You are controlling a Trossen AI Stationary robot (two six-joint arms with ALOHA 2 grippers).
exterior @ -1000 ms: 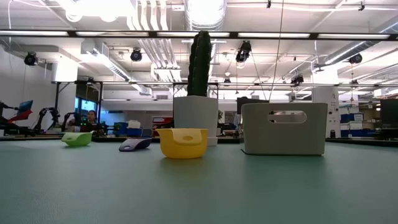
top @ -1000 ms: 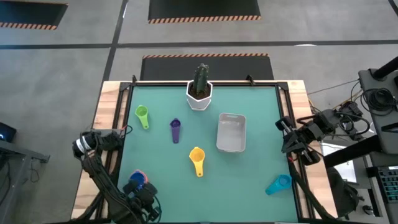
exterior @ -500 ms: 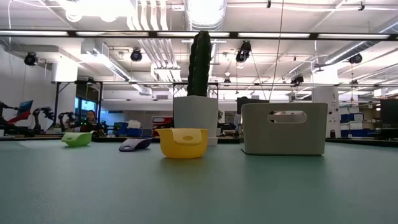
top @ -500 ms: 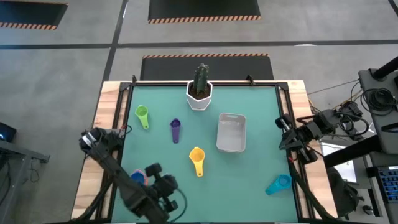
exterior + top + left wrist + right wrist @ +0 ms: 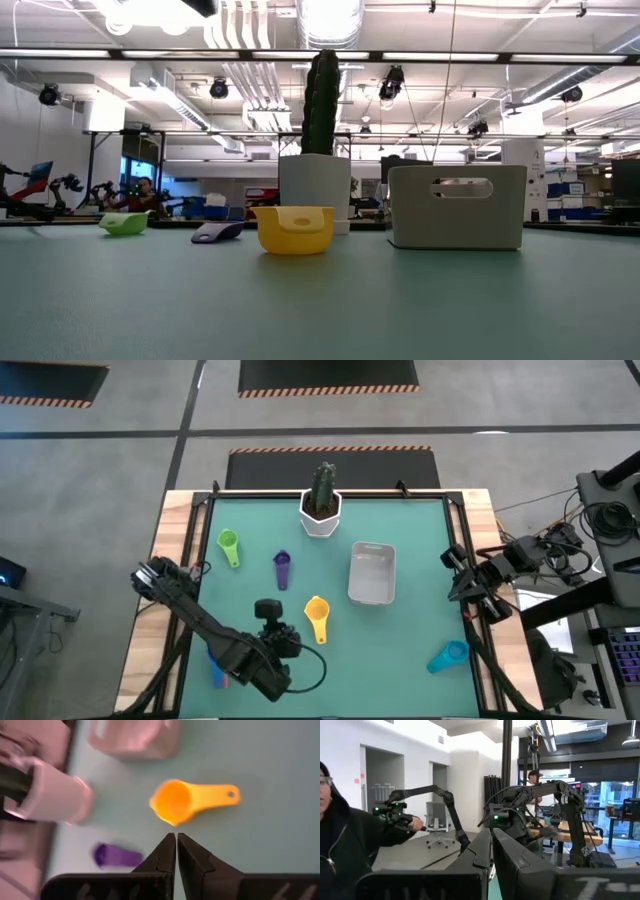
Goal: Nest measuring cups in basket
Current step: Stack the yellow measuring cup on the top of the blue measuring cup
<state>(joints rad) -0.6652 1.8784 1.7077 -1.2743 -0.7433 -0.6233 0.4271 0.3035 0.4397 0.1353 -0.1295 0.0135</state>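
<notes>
Yellow cup (image 5: 317,616): frame centre on desk (image 5: 420,560), left of basket (image 5: 372,573). Judged light, rigid, slick plastic; take by handle. My left claw (image 5: 283,644) lower left of cup, fingers together. Right claw (image 5: 462,574) idle, right edge, fingers together.

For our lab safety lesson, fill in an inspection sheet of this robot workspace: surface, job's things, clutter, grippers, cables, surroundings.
Surface: green mat in a wooden frame.
Job's things: basket looks empty; green cup, purple cup, yellow cup, teal cup loose on the mat; a blue cup shows beside the left arm.
Clutter: cactus pot at the far edge.
Grippers: left gripper shut, empty, above the mat near the yellow cup; right gripper shut, parked off the right edge.
Cables: bundle right of the table.
Surroundings: a person in the right wrist view.
</notes>
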